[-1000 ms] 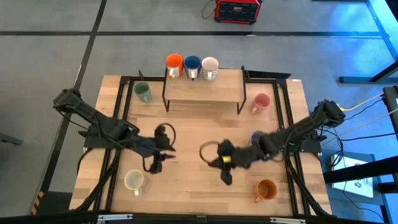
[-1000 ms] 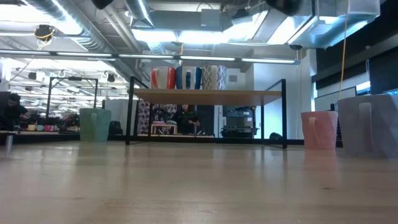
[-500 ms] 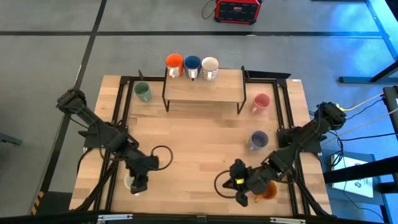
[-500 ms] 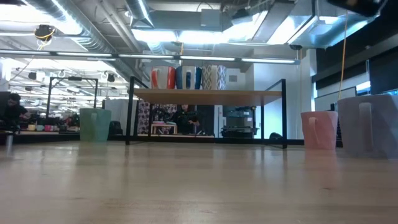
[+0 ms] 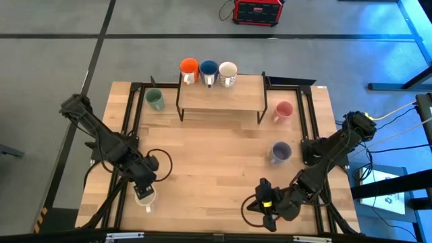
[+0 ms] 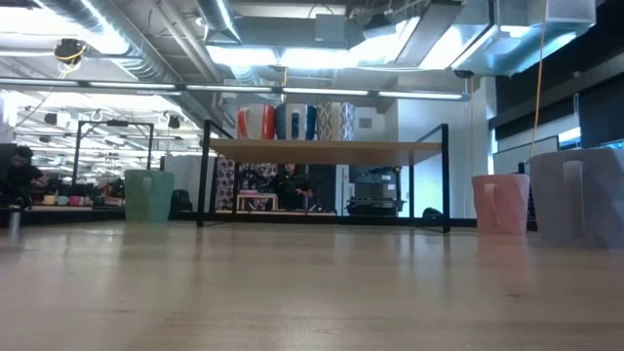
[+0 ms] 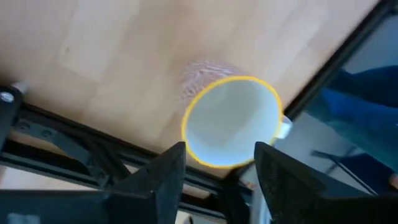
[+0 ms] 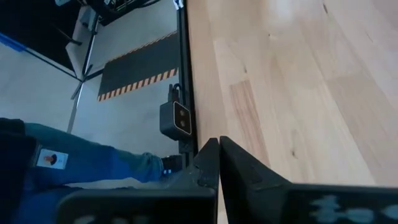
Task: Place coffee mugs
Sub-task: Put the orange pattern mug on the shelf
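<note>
My left gripper (image 5: pixel 144 190) is open above the cream mug (image 5: pixel 144 198), which stands upright near the table's near-left corner. In the left wrist view its fingers stand either side of the mug's rim (image 7: pixel 231 121). My right gripper (image 5: pixel 266 212) is shut by the near edge, its fingertips closed together (image 8: pixel 217 149) over bare wood. The amber mug is hidden under the right arm. Orange-red (image 5: pixel 188 66), dark blue (image 5: pixel 208 68) and white (image 5: pixel 227 70) mugs stand on the shelf. The sage green (image 5: pixel 154 99), pink (image 5: pixel 283 111) and lavender (image 5: pixel 280 152) mugs stand on the table.
A wooden shelf on black legs (image 5: pixel 220 94) stands at the far middle of the table. Black frame rails run along the table's left and right sides (image 5: pixel 312 115). In the right wrist view, the floor and a person's leg (image 8: pixel 93 165) show beyond the near edge.
My left gripper has swung from the table's middle toward the near-left corner and now hangs over the cream mug. My right gripper has travelled from the middle toward the near edge, and its arm now covers the amber mug. No mug has moved.
</note>
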`<state>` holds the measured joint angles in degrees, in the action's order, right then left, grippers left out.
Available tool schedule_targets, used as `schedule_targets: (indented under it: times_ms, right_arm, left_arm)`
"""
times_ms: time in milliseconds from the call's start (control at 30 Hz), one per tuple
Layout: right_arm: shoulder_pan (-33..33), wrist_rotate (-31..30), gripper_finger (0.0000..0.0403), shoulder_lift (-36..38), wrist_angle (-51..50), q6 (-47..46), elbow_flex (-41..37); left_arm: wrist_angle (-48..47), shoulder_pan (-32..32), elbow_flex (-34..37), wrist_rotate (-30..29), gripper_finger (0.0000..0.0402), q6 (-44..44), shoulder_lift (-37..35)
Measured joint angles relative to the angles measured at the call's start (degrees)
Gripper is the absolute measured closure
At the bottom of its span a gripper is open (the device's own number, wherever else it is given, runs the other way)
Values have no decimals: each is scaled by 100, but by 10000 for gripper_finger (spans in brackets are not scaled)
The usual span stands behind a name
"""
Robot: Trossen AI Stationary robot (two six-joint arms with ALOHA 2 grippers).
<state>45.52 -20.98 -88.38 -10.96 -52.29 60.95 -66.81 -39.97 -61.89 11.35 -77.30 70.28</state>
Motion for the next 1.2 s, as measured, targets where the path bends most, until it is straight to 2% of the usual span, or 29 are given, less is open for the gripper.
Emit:
schedule_targets:
  times_ms: [300, 500, 833, 1000, 1200]
  right_arm:
    - [-15, -176, 402, 0, -330, 2, 0]
    - [-15, -258, 402, -1, -461, 2, 0]
    - [-17, -344, 402, -2, -645, 2, 0]
    - [-17, -347, 402, -2, -642, -28, 0]
    - [-17, -347, 402, -2, -638, -155, 0]
  left_arm:
    - [157, -468, 405, -562, 208, -241, 57]
    - [1048, -853, 915, -610, 208, -383, 59]
    - [1228, -973, 1336, -1040, 229, -345, 61]
    - [1258, -973, 1379, -1070, 270, -45, 59]
    - [1289, -968, 1379, -1278, 359, 289, 59]
